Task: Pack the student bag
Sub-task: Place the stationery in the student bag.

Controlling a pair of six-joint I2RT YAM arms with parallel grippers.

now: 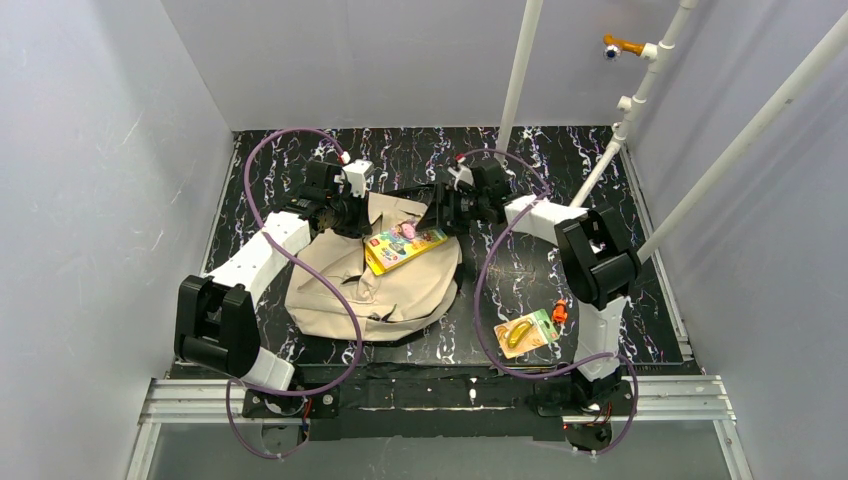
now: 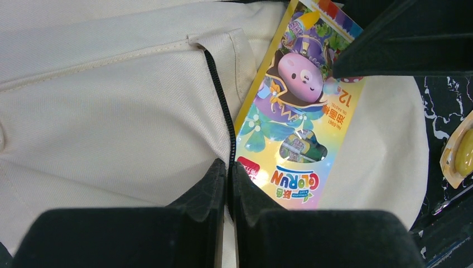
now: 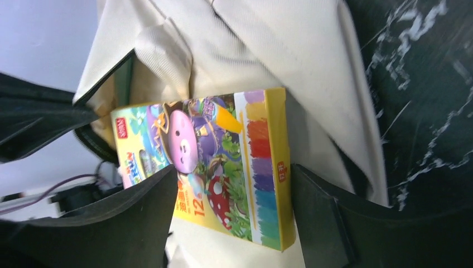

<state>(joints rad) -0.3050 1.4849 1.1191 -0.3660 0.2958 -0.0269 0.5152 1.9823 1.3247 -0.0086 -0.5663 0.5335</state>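
**Both arms at the bag**

A yellow packet (image 1: 524, 333) lay on the surface (image 1: 560, 180) near the right arm's base. Mid-surface sat the student bag (image 1: 400, 295), a crayon box (image 1: 405, 248) atop its far end. The left gripper (image 2: 229, 167) had its jaws clenched on the bag's zipper edge. The right gripper (image 3: 234, 170) had its jaws astride the box; whether they gripped it, I cannot tell.

Light: bright, even, from above; shadows faint. Glare: glossy sheen on crayon box (image 2: 295, 128). Focus: my left gripper (image 2: 228, 170) soft-edged near lens; my right wrist view slightly blurred.
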